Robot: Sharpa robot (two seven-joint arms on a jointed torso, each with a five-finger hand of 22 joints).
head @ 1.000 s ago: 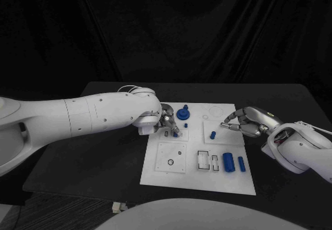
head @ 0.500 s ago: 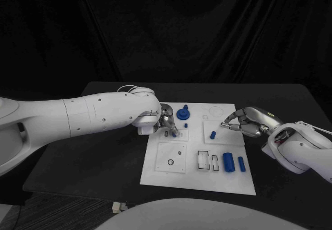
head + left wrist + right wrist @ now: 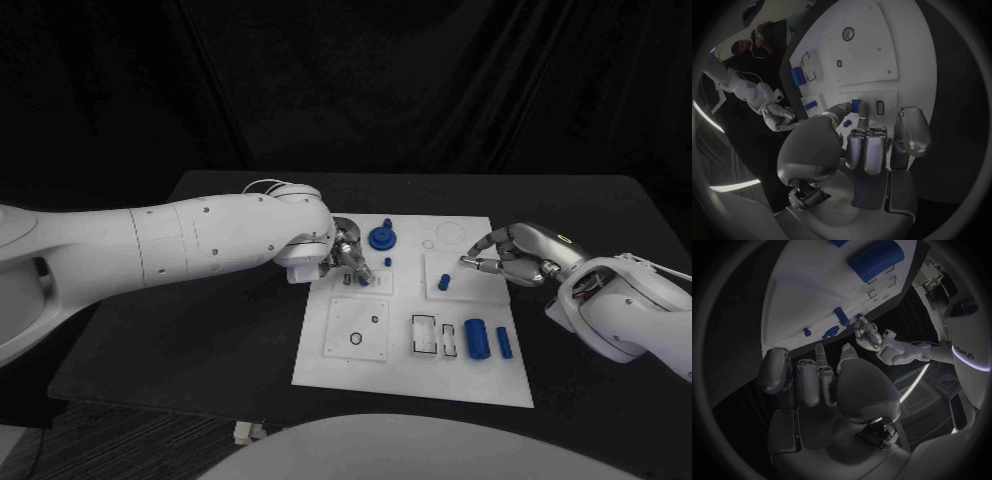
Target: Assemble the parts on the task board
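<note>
The white task board (image 3: 418, 340) lies in the middle of the black desk (image 3: 216, 330). The left robot hand (image 3: 343, 258) works at the board's far-left corner, its fingertips (image 3: 862, 111) curled down around a small blue part (image 3: 856, 104) at a slot there. It seems to pinch that part, though the hold is not plain. Just right of it stands a round blue knob-like part (image 3: 381, 238), with a small blue peg (image 3: 387, 262) near it.

The right robot hand (image 3: 508, 257) hovers over the board's far-right edge, fingers curled together with nothing visible between them. A short blue part (image 3: 444, 281) stands on the board just beside it. On the near half lie two blue bars (image 3: 476, 339) side by side, not yet fitted, next to an open rectangular slot (image 3: 424, 335).

The step in hand looks like seating the small part at the far-left slot. The next move likely calls for keeping the part square to the slot and pressing straight down, then letting go without tipping it.
</note>
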